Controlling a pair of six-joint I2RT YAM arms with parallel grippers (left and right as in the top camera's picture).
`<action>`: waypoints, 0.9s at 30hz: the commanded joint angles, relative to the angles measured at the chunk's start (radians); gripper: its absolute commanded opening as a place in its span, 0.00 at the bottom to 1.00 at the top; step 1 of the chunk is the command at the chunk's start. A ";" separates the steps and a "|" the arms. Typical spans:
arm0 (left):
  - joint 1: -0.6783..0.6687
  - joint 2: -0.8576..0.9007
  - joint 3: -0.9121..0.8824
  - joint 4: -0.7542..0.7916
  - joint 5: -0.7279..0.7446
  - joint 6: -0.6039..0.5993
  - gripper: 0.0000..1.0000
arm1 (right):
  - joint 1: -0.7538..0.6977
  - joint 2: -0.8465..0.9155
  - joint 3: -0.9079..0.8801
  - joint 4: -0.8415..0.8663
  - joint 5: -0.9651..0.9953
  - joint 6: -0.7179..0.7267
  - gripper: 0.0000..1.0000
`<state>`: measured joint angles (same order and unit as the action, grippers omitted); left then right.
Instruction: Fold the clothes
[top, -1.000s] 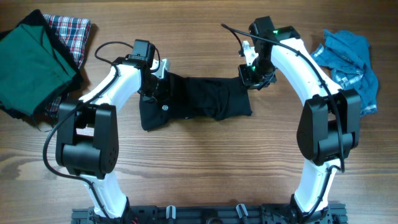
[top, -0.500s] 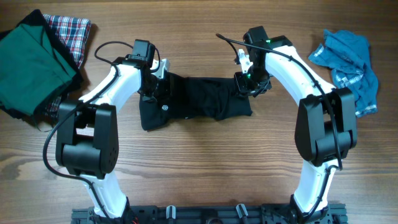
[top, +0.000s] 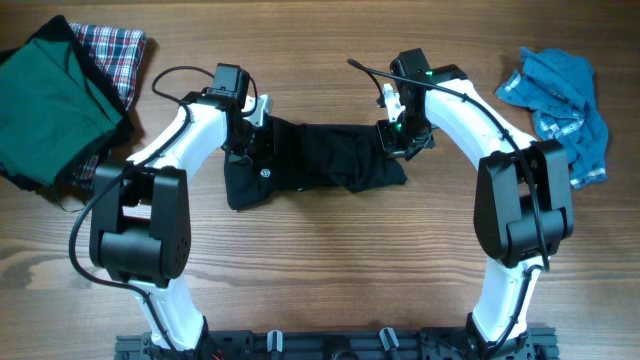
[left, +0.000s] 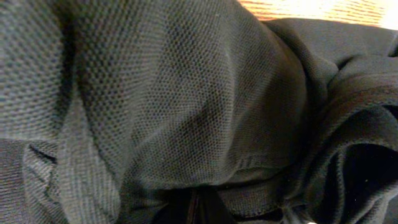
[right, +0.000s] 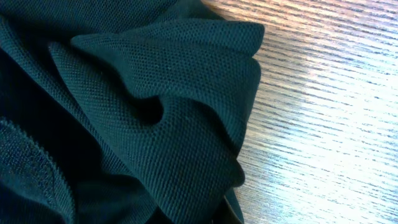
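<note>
**A:** Where is the shirt?

**B:** The shirt (top: 320, 160) lies on the table (top: 320, 280) as a bunched black band, stretched sideways between my two grippers. Its small round white logo (top: 266, 171) faces up near its left end.

**A:** And your grippers?

**B:** My left gripper (top: 250, 138) is at the shirt's upper left corner, jaws together and pinched on the cloth. That wrist view is filled with black mesh. My right gripper (top: 393, 135) is at the shirt's upper right corner, jaws also closed on a fold at the edge. From that wrist I see ruffled cloth with bare wood beside it. My fingertips just show at the bottom edge of both wrist views.

**A:** Anything else about?

**B:** A blue garment (top: 560, 105) lies crumpled well to the right of the shirt. A green cloth (top: 50, 100) over a plaid cloth (top: 115, 48) lies well to its left.
</note>
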<state>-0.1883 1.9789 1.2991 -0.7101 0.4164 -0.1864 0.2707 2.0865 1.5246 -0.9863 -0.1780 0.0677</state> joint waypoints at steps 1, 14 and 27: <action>0.002 -0.015 -0.011 -0.003 -0.018 -0.008 0.04 | -0.020 -0.016 -0.007 0.003 0.026 0.023 0.04; 0.002 -0.015 -0.011 -0.004 -0.026 -0.008 0.04 | -0.182 -0.016 -0.007 -0.020 0.022 0.011 0.86; 0.047 -0.063 -0.009 -0.020 -0.017 -0.009 0.04 | -0.134 -0.142 0.094 -0.039 -0.172 -0.040 0.86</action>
<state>-0.1696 1.9774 1.2991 -0.7235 0.4088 -0.1864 0.1024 1.9854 1.5944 -1.0206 -0.2855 0.0540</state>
